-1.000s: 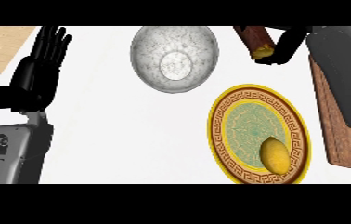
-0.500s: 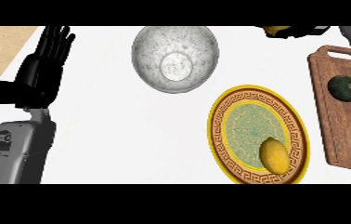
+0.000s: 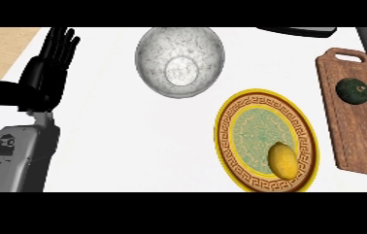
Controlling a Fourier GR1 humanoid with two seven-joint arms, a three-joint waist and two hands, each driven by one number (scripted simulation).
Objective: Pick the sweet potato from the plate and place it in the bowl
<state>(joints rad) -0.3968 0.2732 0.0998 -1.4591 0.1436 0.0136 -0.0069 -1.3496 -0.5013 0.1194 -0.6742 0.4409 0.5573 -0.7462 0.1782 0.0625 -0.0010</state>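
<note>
Fingers of left hand [image 3: 50, 70] straight, spread, unmoved; right hand gone from view; bowl [image 3: 180, 61] empty, plate [image 3: 267, 140] unchanged.

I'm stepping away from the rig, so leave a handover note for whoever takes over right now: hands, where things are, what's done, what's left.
Left hand: open, fingers up, resting at the view's left edge, holding nothing.
Right hand: not in view.
Plate: right of centre, with a yellow oval item lying on its lower right part; no other food on it.
Bowl: above and left of the plate, nothing inside.
Cutting board at the right edge carries a dark green vegetable.
Done: nothing placed yet.
Left: move the sweet potato into the bowl.
</note>
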